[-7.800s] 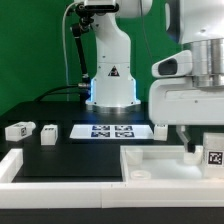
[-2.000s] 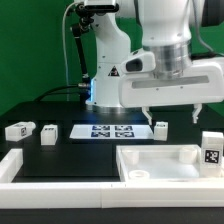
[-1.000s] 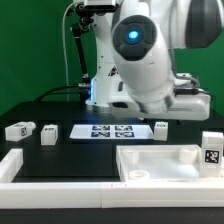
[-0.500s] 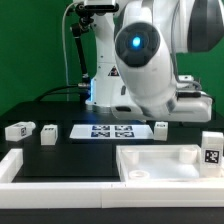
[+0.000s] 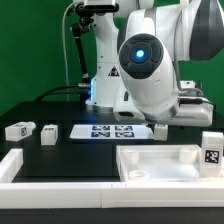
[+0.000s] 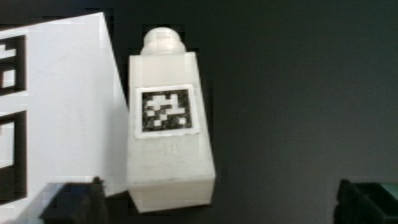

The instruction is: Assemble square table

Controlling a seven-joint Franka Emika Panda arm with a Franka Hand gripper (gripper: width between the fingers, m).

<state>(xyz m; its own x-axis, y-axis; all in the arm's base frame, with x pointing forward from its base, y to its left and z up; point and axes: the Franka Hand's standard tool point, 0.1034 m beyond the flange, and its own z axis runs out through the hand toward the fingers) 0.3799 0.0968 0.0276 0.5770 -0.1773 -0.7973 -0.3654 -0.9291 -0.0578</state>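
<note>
**Item 1, square top** (image 5: 165,152): smooth matte white plastic with a raised rim and a round hole (image 5: 140,175) at its near corner. You are looking at it lying flat on the black table (image 5: 60,150), at the exterior view's lower right, with one leg fitted.

**Item 2, tagged leg** (image 6: 169,120): a short white square-sided post with a rounded peg at one end and a black-and-white tag on its upper face. It is lying flat, close against the edge of the marker board (image 6: 50,110). You cannot tell whether the two are touching.

**Item 3, other legs:** two are lying at the exterior view's left (image 5: 18,130) (image 5: 48,135). A third (image 5: 212,148) is standing upright in the top's near right corner.

**Item 4, arm** (image 5: 150,70): glossy white rounded casings with a blue-lit ring. It is leaning in beyond the top, with the wrist pointing down over the tagged leg.

**Item 5, gripper** (image 6: 221,200): its dark fingertips (image 6: 71,198) are standing wide apart, one on each side of the leg's blunt end. They are gripping nothing.
</note>
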